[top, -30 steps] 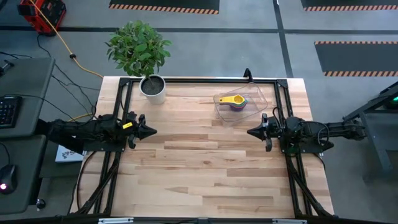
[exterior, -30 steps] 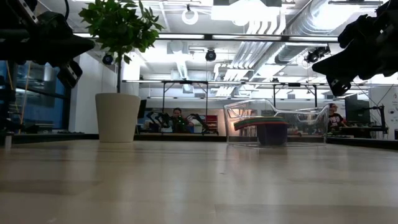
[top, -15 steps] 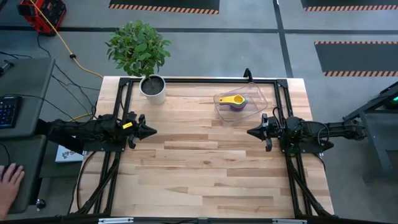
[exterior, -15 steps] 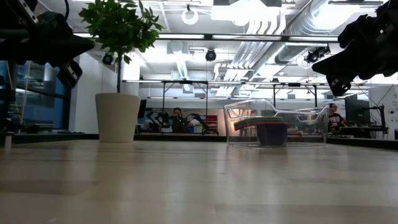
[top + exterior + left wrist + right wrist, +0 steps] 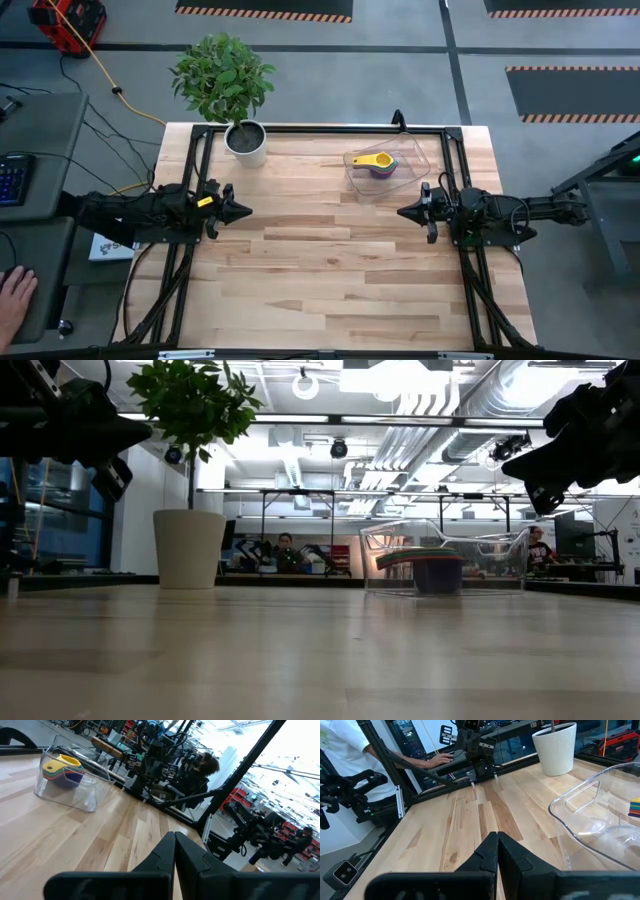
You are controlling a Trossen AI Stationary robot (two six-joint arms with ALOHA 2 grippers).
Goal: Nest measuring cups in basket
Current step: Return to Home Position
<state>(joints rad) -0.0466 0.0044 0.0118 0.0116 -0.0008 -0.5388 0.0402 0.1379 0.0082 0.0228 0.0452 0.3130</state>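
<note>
Yellow cup on top, the measuring cups (image 5: 376, 164) sit nested inside the basket (image 5: 412, 172) near the far right corner of the bench (image 5: 320, 270), so the job looks done. Left hand (image 5: 243, 211) hovers by the left edge, right hand (image 5: 403, 213) by the right edge, both with fingers together, holding nothing.

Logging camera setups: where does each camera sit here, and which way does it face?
High view: above the table, looking straight down; both arms, left hand and right hand, show.
Low view: table-top height, level across to the room; both arms enter from above.
Left wrist view: on the left wrist, facing the right arm; own shut fingers show.
Right wrist view: on the right wrist, facing the left arm; own shut fingers show.
All four share the basket.
</note>
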